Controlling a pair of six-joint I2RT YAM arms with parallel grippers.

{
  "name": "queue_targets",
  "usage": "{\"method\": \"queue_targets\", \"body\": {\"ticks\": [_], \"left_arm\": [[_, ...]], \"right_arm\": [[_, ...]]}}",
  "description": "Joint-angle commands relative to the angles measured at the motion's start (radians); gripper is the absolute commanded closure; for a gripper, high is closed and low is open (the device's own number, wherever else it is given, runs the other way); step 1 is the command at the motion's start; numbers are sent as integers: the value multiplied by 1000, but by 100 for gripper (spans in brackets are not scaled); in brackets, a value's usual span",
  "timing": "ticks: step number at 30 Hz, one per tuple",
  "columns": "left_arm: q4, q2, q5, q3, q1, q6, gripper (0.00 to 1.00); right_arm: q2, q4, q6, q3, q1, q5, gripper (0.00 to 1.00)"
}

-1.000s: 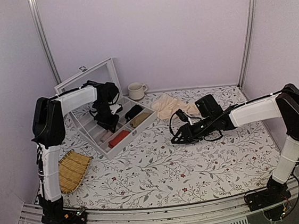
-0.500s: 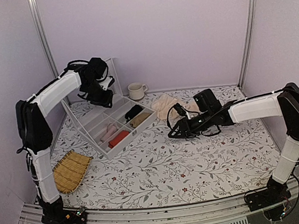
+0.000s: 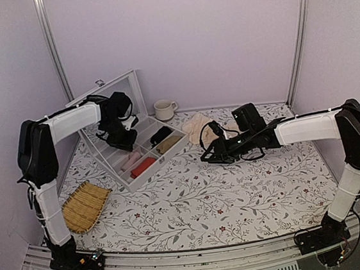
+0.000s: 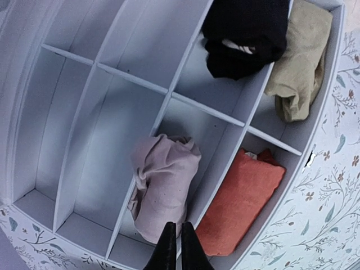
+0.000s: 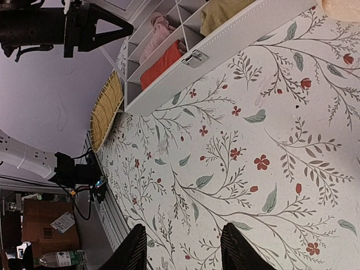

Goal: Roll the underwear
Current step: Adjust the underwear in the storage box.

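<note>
Inside the white divided box [image 4: 208, 109], the underwear [image 4: 163, 194] is being kept as a soft, dusty-pink roll, creased and lumpy, lying lengthwise in a near compartment and pressing against one thin partition. No waistband can be made out on it.

Other contents of the box:
- A red-orange bundle [image 4: 239, 202], smooth and pillow-shaped, is being held in the compartment just beside the pink roll.
- An olive cloth bundle [image 4: 301, 62], loosely folded, is being stored in a corner compartment.
- A black bundle [image 4: 244, 34], with a pale strip showing, is being stored next to the olive one.
- The remaining long compartments are being shown as bare white walls and floors.

The hinged lid [image 3: 131, 88] is being propped upright behind the box.

The left gripper [image 4: 177, 247] is being held above the pink roll, its two dark, pointed fingers pressed together with nothing between them.

The right gripper [image 5: 185, 226] is being held low over the flower-printed tablecloth [image 5: 270, 163], its black fingers partly open and gripping nothing.

Elsewhere on the table:
- A woven, ribbed tray [image 3: 87, 206] of straw-coloured strips is being left near the box's front corner.
- A cream mug [image 3: 164, 109] is being left by the back wall.
- A rumpled pale beige cloth [image 3: 198, 128] is being left near the right arm.
</note>
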Motion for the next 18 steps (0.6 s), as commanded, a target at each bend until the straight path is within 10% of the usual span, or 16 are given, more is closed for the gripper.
{"method": "queue_targets", "body": {"ticks": [1,18], "left_arm": [[79,23,-29,12,3,-45,95],[71,162,-193,67,2,-81,100]], "right_arm": [[21,-11,15,28,-1,12,56],[42,-13,11,41,-1,6,56]]}}
